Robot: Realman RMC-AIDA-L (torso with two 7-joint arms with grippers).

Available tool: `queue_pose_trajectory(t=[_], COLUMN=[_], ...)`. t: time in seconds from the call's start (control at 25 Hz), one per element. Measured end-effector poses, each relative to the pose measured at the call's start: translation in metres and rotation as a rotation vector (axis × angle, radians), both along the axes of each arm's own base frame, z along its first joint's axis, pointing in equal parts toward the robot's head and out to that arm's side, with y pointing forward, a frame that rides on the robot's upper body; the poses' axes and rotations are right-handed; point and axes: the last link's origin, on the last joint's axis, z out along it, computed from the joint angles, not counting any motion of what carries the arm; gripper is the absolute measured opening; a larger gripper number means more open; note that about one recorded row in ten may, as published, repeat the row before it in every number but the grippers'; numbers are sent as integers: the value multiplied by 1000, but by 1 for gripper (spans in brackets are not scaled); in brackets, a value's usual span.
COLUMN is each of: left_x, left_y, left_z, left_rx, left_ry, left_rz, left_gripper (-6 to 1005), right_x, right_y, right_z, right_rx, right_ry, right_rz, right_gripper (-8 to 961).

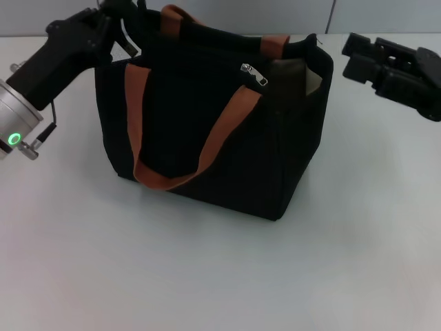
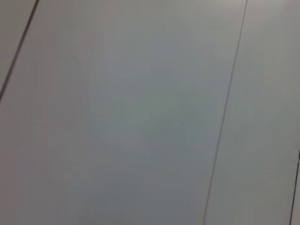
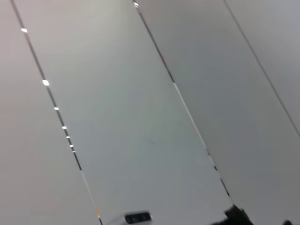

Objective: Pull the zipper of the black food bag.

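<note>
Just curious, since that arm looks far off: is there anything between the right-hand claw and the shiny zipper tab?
In the head view, only the black food bag's open corner with pale lining lies between the right gripper and the zipper.

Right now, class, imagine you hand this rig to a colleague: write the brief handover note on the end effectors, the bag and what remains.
Left end effector: at the upper left corner of the boxy black fabric food bag; grip unclear.
Right end effector: off the bag's right side, holding nothing visible.
Small silver metal zipper pull: on the top edge, right of centre, ungrasped; pale lining shows at the right end.
Left to do: grasp the pull, draw it.
</note>
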Motion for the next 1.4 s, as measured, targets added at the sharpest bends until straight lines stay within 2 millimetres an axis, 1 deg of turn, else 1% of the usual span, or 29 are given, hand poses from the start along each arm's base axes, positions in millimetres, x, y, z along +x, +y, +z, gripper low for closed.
queue_pose_trajectory(t=[0.2, 0.4, 0.44, 0.48, 0.56, 0.6, 0.64, 0.68, 0.8, 0.88, 1.0, 1.04, 1.08, 1.12, 1.2, 1.28, 1.36, 1.4], left_x=[0, 2, 3, 3, 3, 3, 3, 3, -2, -6, -6, -8, -8, -10, -11, -15, -20, -20], left_y=[-3, -8, -11, -11, -17, -17, -22, -22, -30, -44, -47, -53, -53, -59, -63, -73, -85, -85], left_z=[-1, 3, 7, 7, 16, 16, 24, 24, 37, 49, 51, 55, 55, 58, 58, 57, 54, 54], left_rx=[-9, -6, 4, 4, 32, 32, 60, 60, 110, 146, 149, 154, 154, 148, 137, 80, 1, 1], left_ry=[3, 7, 7, 7, 7, 7, -10, -10, -43, -68, -73, -80, -80, -80, -75, -43, 7, 7], left_rz=[-13, -56, -83, -83, -125, -125, -143, -143, -154, -188, -198, -214, -214, -230, -238, -265, -302, -302], left_gripper=[110, 111, 111, 158, 251, 297, 344, 364, 424, 463, 523, 543, 563, 583, 674, 764, 764, 763], right_x=[-2, 1, 1, 1, 1, 1, 1, 1, 1, 1, 1, 1, 1, 1, 1, 2, 3, 3], right_y=[-1, -3, -4, -4, -4, -4, -4, -4, -4, -4, -5, -5, -5, -5, -5, -8, -9, -10], right_z=[-4, -4, -5, -5, -5, -5, -5, -5, -5, -6, -7, -7, -7, -8, -9, -11, -13, -15], right_rx=[16, 18, 17, 17, 16, 16, 16, 16, 14, 20, 27, 30, 30, 32, 38, 63, 69, 75], right_ry=[-1, -2, -2, -2, -2, -3, -3, -3, -2, -6, -11, -11, -11, -13, -18, -36, -42, -51], right_rz=[21, 13, 13, 13, 12, 12, 12, 12, 13, 18, 26, 28, 28, 32, 41, 67, 76, 88], right_gripper=[621, 621, 621, 621, 621, 621, 621, 621, 621, 621, 621, 621, 621, 621, 621, 621, 621, 621])
